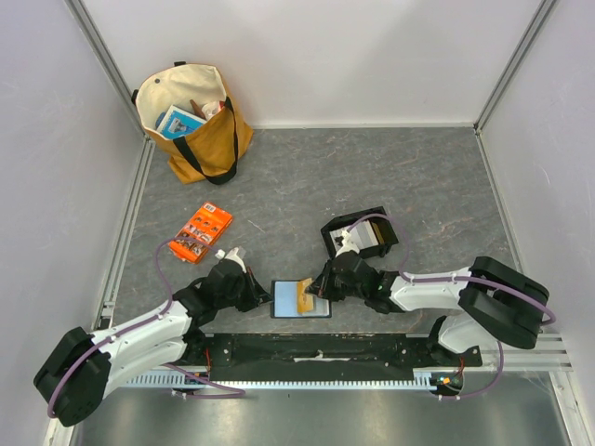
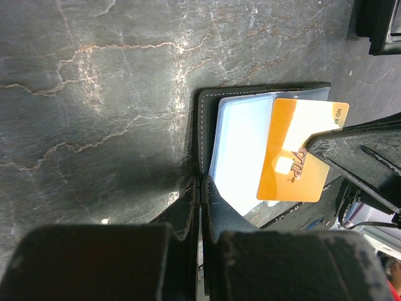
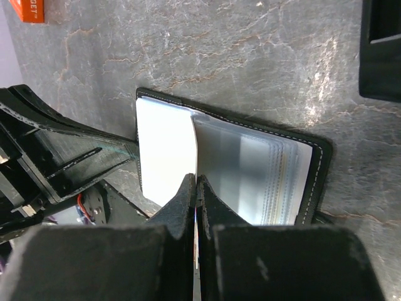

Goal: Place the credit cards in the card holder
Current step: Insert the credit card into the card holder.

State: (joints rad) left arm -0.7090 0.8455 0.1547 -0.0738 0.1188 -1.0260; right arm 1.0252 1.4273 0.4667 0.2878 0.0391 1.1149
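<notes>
One thin orange credit card (image 2: 294,157), probably stiff and slick, best held by its trailing edge, clamped in the closed right gripper (image 1: 319,291) over the open, floppy-looking card holder (image 1: 284,300) on the table (image 1: 418,186), its left cover pinched by the closed left gripper (image 1: 265,294).

Grey table (image 1: 418,177) bears tote bag (image 1: 200,125), orange packet (image 1: 202,232), black tray (image 1: 358,234), card holder (image 1: 284,297).
</notes>
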